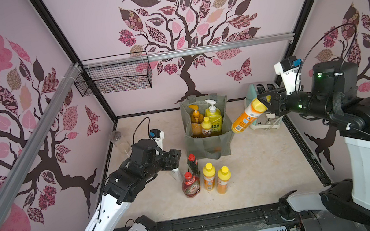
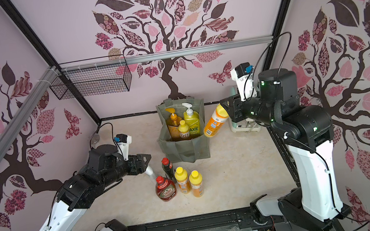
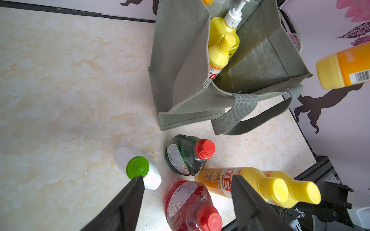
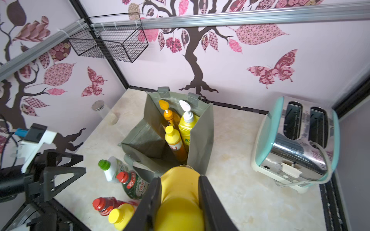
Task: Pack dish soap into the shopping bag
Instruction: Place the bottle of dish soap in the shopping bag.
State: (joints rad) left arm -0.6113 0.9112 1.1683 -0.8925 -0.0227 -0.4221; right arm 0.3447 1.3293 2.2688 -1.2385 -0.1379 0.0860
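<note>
Our right arm reaches in from the right side, forearm nearly level, well above the table. The right gripper is clamped on the yellow cap of a small orange bottle. That bottle hangs tilted in the air, base lowest, just beside the right rim of the shopping bag, between the bag and the toaster. The bag stands open near the back wall. Inside it we see the orange pump bottle, the yellow AXE bottle and a short yellow-capped bottle.

Our left arm stretches low over the table's left front. The left gripper is spread wide and holds nothing, aimed down at the white green-capped bottle. One fingertip meets the cap's edge in the wrist view, but we cannot tell whether it touches.

Close by stand the dark red-capped bottle, the red Fairy bottle and two yellow-capped orange bottles, packed tightly in front of the bag. Bare tabletop runs from this cluster to the right edge. A glass jar stands by the left wall.
</note>
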